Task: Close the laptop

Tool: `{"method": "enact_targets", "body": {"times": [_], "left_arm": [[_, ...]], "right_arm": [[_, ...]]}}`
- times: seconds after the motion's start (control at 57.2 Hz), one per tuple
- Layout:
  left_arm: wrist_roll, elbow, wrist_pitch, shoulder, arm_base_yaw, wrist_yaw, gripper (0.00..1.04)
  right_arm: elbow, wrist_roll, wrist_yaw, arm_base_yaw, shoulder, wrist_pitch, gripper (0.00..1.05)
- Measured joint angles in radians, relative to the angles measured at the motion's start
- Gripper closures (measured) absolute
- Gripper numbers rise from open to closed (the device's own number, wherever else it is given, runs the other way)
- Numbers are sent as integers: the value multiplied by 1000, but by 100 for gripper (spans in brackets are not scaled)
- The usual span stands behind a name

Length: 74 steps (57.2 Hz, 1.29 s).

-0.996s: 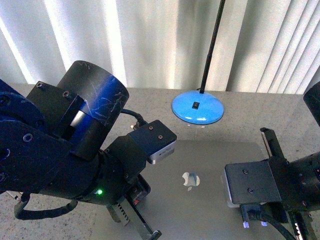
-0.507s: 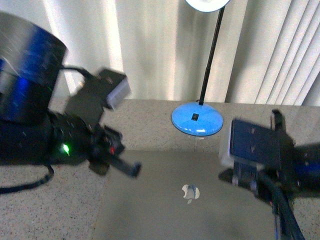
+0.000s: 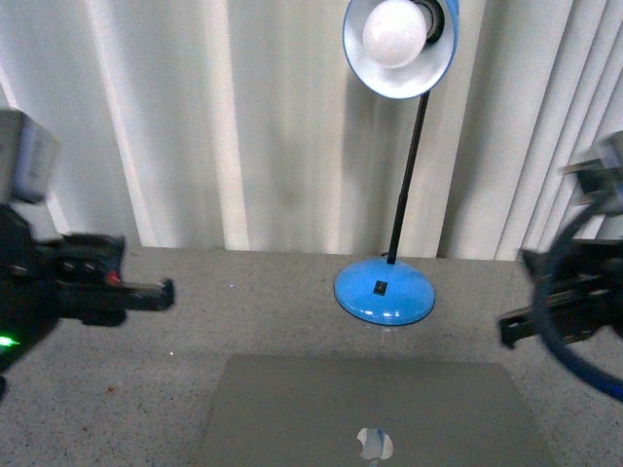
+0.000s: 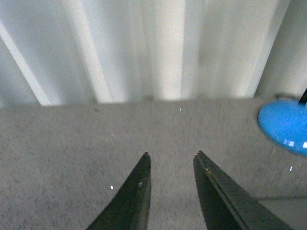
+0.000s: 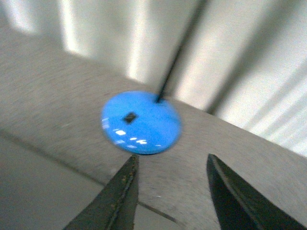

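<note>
The silver-grey laptop (image 3: 365,409) lies shut and flat at the near middle of the table, its lid up with the apple logo showing. A corner of it shows in the left wrist view (image 4: 283,211) and its lid in the right wrist view (image 5: 43,187). My left gripper (image 3: 161,292) is raised at the far left, open and empty, away from the laptop; in the left wrist view (image 4: 171,155) it is over bare table. My right gripper (image 3: 511,331) is raised at the far right, open and empty; in the right wrist view (image 5: 172,158) it is over the table near the lamp base.
A blue desk lamp stands behind the laptop, base (image 3: 384,292) on the grey speckled table (image 3: 243,311), head (image 3: 399,44) high up. Its base shows in both wrist views (image 4: 285,127) (image 5: 141,122). White vertical blinds (image 3: 243,126) close off the back.
Both arms have lifted off the shut laptop lid and swung outward, left arm to the left, right arm to the right. The view has tilted up, showing the lamp head.
</note>
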Motion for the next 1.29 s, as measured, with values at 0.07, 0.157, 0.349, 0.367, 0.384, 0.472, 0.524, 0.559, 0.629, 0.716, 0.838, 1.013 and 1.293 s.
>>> {"method": "enact_targets", "body": {"times": [0.07,0.157,0.349,0.367,0.384,0.472,0.524,0.559,0.629,0.716,0.838,1.013,1.293], "left_arm": [[-8,-84,50,-101,45,18,92],[-16,-151,48,-175,71,49,101],[-20,-278,-93,-424,136,118,101],[-20,-288,-100,-446,142,121,101],[-20,-293,-103,-456,144,123,101],[-20,-338,-149,-546,166,152,101],[-20,-357,-174,-584,174,164,101],[-20,-372,-194,-616,182,171,101],[-20,-392,-230,-677,195,179,101],[-20,-414,-283,-752,216,201,101],[-20,-437,-356,-850,279,266,101],[-20,-452,-470,-984,288,269,101],[-20,-454,-650,-1190,288,269,101]], "right_arm": [[-92,109,90,-27,-75,133,83],[-159,148,74,-49,-168,138,100],[-281,175,29,-93,-400,11,102],[-290,175,26,-96,-419,6,102],[-299,175,24,-100,-438,-1,102],[-344,175,5,-114,-514,-41,102],[-367,176,-1,-124,-561,-68,102],[-378,178,-4,-128,-586,-83,102],[-400,179,-68,-171,-646,-119,102],[-422,179,-72,-196,-720,-170,102],[-446,180,-76,-201,-815,-240,102],[-471,180,-78,-201,-951,-351,102],[-487,181,-78,-201,-1160,-534,102]]}}
